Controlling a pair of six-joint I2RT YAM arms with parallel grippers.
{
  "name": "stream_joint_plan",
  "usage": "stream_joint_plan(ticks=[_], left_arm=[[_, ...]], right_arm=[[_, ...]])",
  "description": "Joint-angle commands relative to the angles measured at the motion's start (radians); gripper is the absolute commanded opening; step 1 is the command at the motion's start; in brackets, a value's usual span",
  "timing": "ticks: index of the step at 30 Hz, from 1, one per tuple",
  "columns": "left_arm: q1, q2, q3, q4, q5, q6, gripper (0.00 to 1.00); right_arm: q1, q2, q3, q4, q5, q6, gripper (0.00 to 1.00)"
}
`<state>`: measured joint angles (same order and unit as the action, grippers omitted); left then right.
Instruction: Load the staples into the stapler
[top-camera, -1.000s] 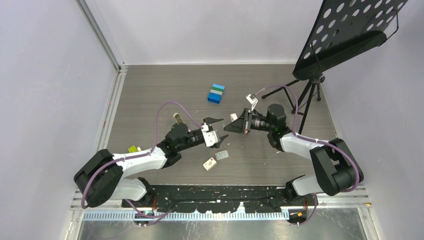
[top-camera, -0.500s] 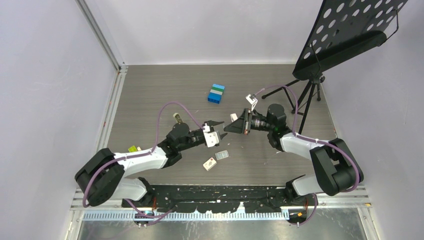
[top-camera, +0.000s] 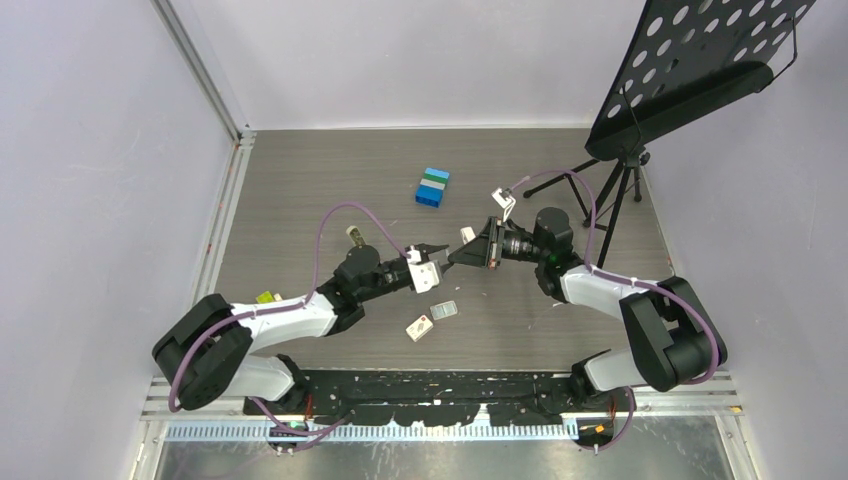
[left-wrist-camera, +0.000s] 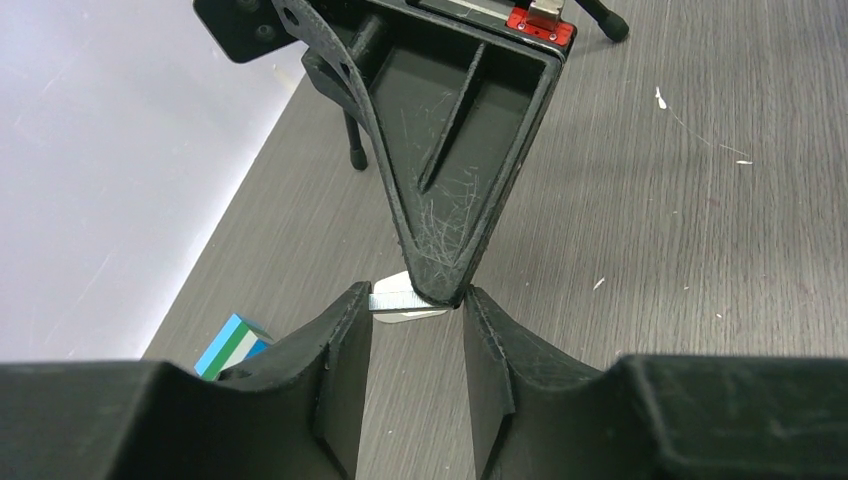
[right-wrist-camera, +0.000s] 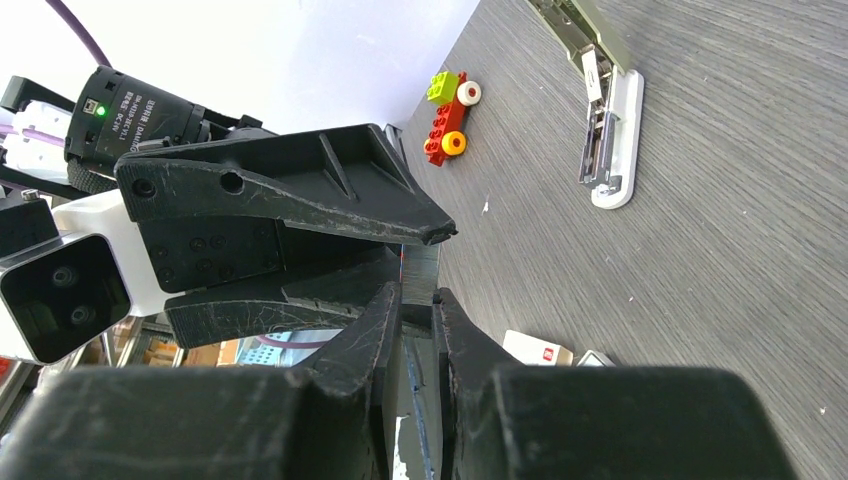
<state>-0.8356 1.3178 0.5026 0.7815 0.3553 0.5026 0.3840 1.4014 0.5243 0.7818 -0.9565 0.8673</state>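
Observation:
My right gripper (top-camera: 462, 255) is shut on a thin silvery strip of staples (left-wrist-camera: 392, 299), which sticks out of its tip in the left wrist view. My left gripper (top-camera: 434, 262) is shut on that tip and strip, above the table. The white staples box with a red mark (top-camera: 420, 327) and its grey insert (top-camera: 443, 310) lie near the front; both show in the right wrist view (right-wrist-camera: 538, 349). The stapler (right-wrist-camera: 603, 130) lies open on the table, mostly hidden behind my left arm in the top view (top-camera: 354, 236).
A blue-green block stack (top-camera: 432, 187) sits at the back middle. A black music stand on a tripod (top-camera: 612, 185) stands at the back right. Red-yellow toy bricks (right-wrist-camera: 447, 105) lie by the left arm. A small white object (top-camera: 467, 234) lies under the grippers.
My left gripper has narrowed, so its fingers now are shut on the right gripper's tip. The right arm has hardly moved.

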Motion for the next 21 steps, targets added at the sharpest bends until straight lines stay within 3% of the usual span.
stream_joint_plan(ticks=[1,6,11,15,21], left_arm=[[-0.003,-0.024,0.034,0.022,-0.012,-0.005,0.32],[-0.003,-0.057,0.052,-0.058,-0.042,-0.026,0.30],[-0.003,-0.113,0.099,-0.265,-0.101,-0.072,0.30],[-0.003,-0.156,0.127,-0.401,-0.143,-0.133,0.30],[-0.003,-0.174,0.251,-0.781,-0.238,-0.261,0.30]], right_arm=[[0.005,0.001,0.028,0.054,-0.018,0.003,0.19],[0.005,-0.002,0.026,0.051,-0.012,0.002,0.26],[0.003,-0.004,0.027,0.029,0.002,-0.013,0.37],[0.003,-0.007,0.032,-0.015,0.018,-0.040,0.40],[0.003,-0.033,0.061,-0.216,0.090,-0.160,0.44]])
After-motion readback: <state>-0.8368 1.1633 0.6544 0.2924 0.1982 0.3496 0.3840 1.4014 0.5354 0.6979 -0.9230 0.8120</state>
